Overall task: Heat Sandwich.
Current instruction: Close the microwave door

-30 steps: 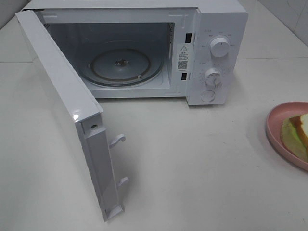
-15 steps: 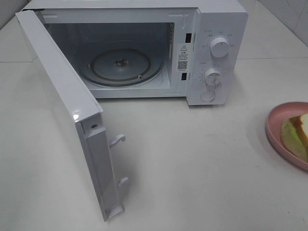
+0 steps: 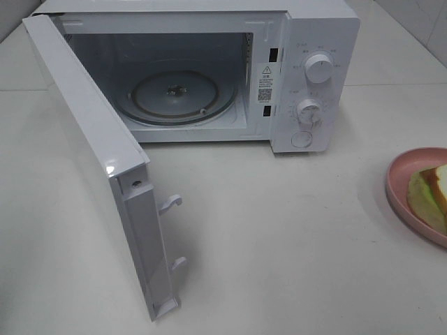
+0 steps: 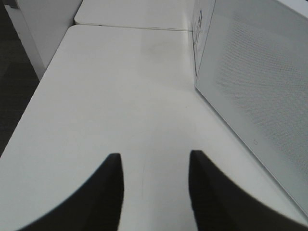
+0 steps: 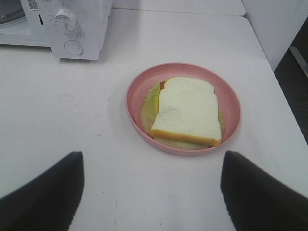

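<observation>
Resting in a pink plate (image 5: 137, 94) on the white table (image 3: 293, 230), the sandwich (image 5: 186, 110) lies well to the right of the microwave (image 3: 307, 77), close to the table's right edge. Between the plate and the microwave, whose door (image 3: 91, 160) swings wide to the left, the table is bare. Above the plate the right gripper (image 5: 151, 192) stands wide open and empty; the left gripper (image 4: 155, 187), beside the door's outer face, is partly open, holding nothing.
</observation>
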`<state>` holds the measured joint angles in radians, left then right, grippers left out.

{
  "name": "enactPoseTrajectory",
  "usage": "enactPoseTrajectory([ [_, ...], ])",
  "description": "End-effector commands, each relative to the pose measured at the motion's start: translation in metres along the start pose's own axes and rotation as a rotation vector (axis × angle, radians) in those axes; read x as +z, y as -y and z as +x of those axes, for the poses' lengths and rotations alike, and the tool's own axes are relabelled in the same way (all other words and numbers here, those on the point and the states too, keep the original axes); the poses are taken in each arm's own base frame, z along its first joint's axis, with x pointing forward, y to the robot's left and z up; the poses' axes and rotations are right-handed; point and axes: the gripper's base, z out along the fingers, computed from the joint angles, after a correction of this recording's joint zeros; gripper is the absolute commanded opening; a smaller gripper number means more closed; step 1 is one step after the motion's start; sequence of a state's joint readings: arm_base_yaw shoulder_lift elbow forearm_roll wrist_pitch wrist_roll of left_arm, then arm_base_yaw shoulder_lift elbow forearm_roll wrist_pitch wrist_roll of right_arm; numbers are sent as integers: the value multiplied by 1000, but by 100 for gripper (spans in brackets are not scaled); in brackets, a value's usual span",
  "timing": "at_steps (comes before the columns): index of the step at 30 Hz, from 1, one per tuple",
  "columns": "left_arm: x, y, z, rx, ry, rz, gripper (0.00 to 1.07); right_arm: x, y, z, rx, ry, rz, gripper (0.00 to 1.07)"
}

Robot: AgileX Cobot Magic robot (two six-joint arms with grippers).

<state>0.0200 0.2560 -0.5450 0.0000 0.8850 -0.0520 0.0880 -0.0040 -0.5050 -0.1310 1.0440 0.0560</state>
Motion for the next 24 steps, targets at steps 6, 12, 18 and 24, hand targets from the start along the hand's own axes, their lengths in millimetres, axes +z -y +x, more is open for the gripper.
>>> enactPoseTrajectory([
  [6, 31, 1, -24, 4, 11, 0, 0, -3, 0, 2, 2, 28, 5, 76],
  [12, 52, 3, -39, 27, 61, 8, 0, -3, 0, 2, 2, 28, 5, 76],
  [18, 79, 3, -47, 31, 77, 8, 0, -3, 0, 2, 2, 28, 5, 76],
  [24, 112, 2, -28, 31, 119, 10, 0, -3, 0, 2, 2, 28, 5, 76],
])
